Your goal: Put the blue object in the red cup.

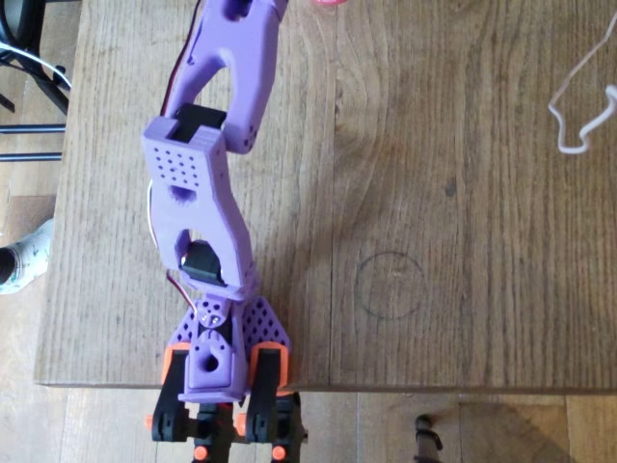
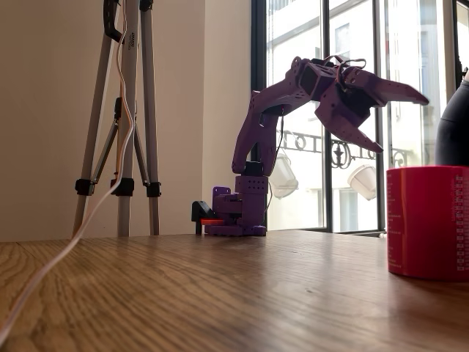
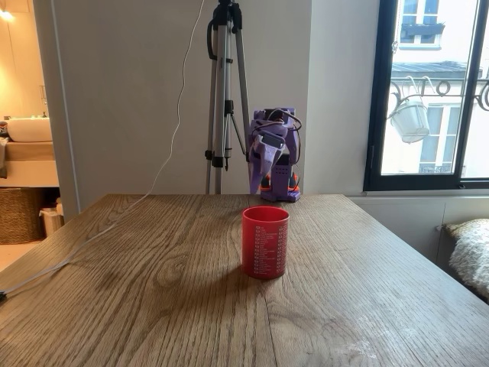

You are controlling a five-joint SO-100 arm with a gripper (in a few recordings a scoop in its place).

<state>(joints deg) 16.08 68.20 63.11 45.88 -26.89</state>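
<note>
The red cup (image 3: pixel 265 241) stands upright in the middle of the wooden table; it also stands at the right edge of a fixed view (image 2: pixel 429 221), and a sliver of its pinkish-red rim (image 1: pixel 328 3) cuts the overhead view's top edge. My purple arm (image 1: pixel 207 174) reaches from its base toward that edge. My gripper (image 2: pixel 402 124) is open, held high above the table, up and to the left of the cup, and I see nothing between its fingers. The blue object is out of view.
A tripod (image 3: pixel 224 92) stands behind the table beside the arm's base (image 2: pixel 236 213). A white cable (image 1: pixel 578 106) trails over the table (image 2: pixel 58 257). A pencilled circle (image 1: pixel 388 285) marks the wood. A person's foot (image 1: pixel 24 256) rests by the table's left edge.
</note>
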